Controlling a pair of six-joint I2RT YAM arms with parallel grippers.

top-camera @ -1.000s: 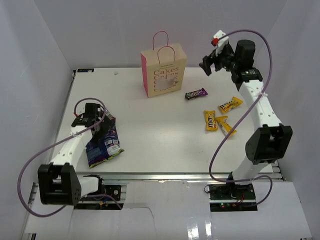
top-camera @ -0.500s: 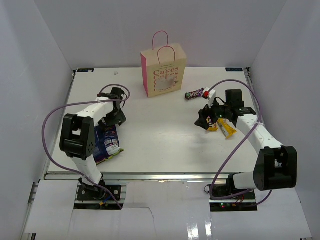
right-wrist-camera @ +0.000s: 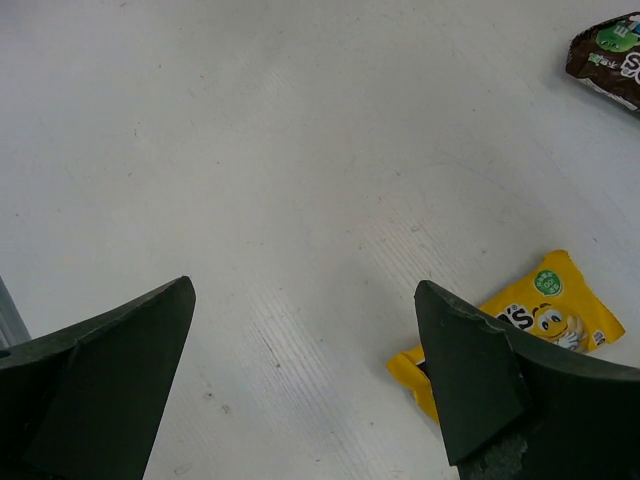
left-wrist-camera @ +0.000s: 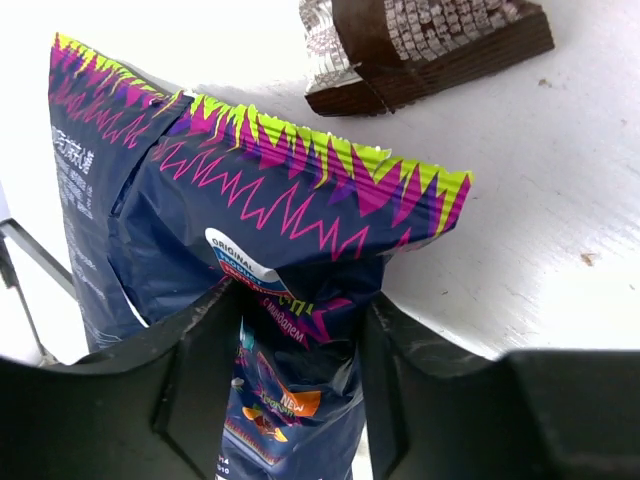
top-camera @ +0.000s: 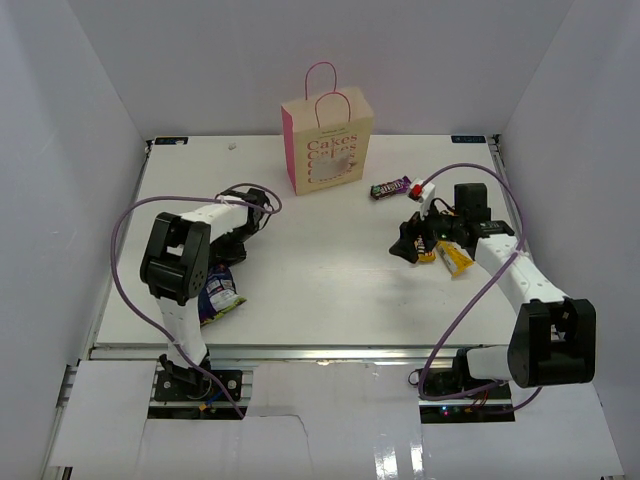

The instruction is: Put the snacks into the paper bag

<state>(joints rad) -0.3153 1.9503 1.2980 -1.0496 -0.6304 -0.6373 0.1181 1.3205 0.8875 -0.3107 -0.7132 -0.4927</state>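
Note:
The paper bag (top-camera: 327,140) stands upright at the back middle. My left gripper (top-camera: 238,240) is shut on the top part of the blue-purple chip bag (left-wrist-camera: 250,200), which is bunched between the fingers; in the top view only its lower end (top-camera: 220,293) shows past the arm. My right gripper (top-camera: 408,240) is open and empty, well above the table just left of a yellow candy packet (right-wrist-camera: 530,325). Yellow packets (top-camera: 455,258) lie partly hidden under the right arm. The dark candy bar (top-camera: 390,187) lies right of the paper bag and also shows in the right wrist view (right-wrist-camera: 610,60).
A dark brown ridged piece with a foil end (left-wrist-camera: 430,45) lies on the table beyond the chip bag's top edge. White walls close in the table (top-camera: 320,290) on the left, back and right.
My right arm came down from high at the back right to just left of the yellow packets. My left arm swung toward the table's middle, and the chip bag is now mostly covered by it.

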